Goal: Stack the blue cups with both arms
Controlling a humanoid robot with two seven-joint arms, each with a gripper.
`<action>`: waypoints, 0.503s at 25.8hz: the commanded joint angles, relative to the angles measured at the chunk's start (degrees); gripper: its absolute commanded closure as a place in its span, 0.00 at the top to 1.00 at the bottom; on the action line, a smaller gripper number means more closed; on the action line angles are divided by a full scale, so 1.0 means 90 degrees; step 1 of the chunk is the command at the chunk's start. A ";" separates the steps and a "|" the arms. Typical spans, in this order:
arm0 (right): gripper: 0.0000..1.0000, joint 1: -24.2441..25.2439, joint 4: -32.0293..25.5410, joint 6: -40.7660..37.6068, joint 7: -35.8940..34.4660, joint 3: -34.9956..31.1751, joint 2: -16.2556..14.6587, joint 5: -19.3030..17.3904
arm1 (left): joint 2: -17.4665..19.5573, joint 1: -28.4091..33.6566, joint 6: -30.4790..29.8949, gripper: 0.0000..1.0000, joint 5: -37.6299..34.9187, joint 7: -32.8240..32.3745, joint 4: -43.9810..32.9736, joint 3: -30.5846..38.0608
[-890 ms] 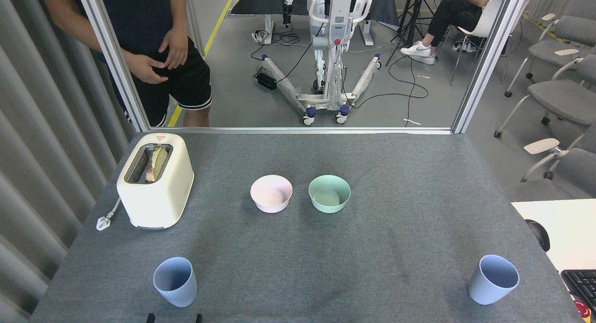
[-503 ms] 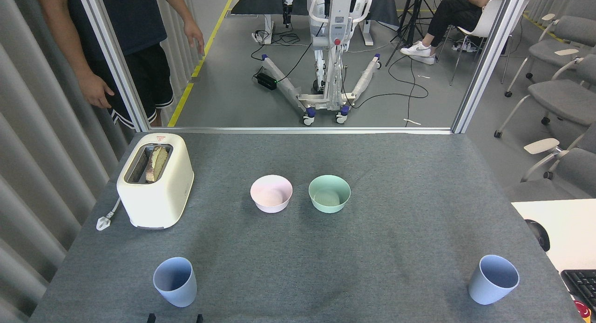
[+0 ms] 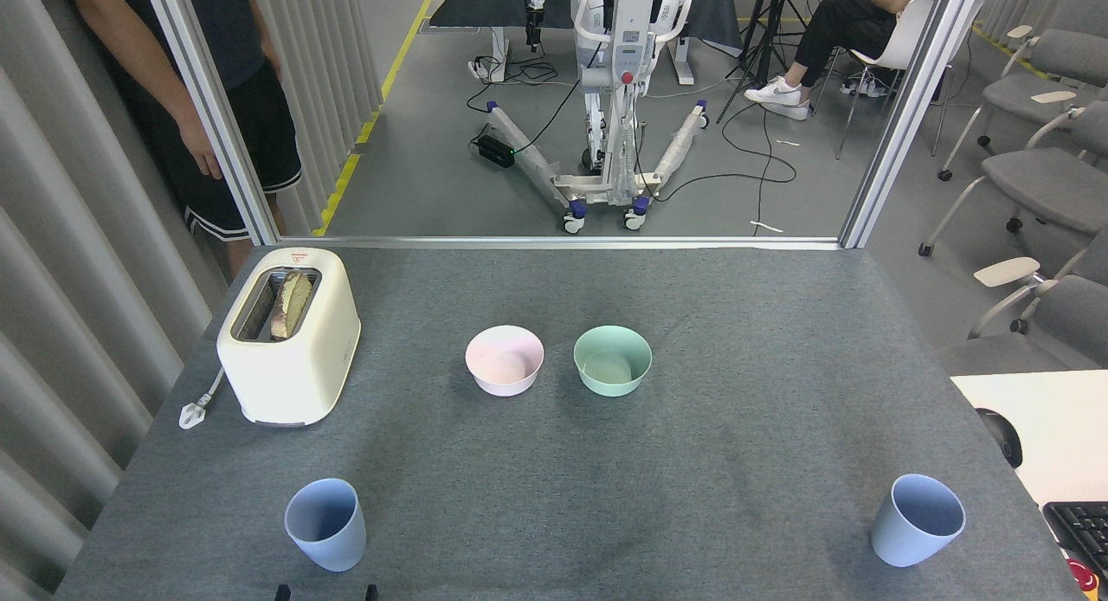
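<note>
Two pale blue cups are standing upright, well apart, near the table's [image 3: 736,324] front corners: left cup [image 3: 325,524], right cup [image 3: 917,520]. Two black fingertips [image 3: 281,592] are poking up, spread, at the bottom edge; which gripper, unclear.

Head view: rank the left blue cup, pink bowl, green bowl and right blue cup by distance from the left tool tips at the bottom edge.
1. Left blue cup, just above the left tool, near left.
2. Pink bowl, centre, farther back.
3. Green bowl, right of the pink one.
4. Right blue cup, far right, near edge.
</note>
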 commanded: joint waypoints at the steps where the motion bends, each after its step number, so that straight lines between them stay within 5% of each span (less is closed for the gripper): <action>1: 1.00 0.0000 0.0012 0.0004 0.0000 -0.0008 -0.0001 -0.0003 | -0.0004 -0.0168 0.0005 1.00 -0.0004 -0.0002 0.0233 0.0001; 13: 1.00 0.0049 0.0051 0.0004 -0.0009 -0.0047 -0.0010 -0.0012 | 0.0006 -0.1233 0.0015 1.00 0.0006 0.0008 0.1454 0.0011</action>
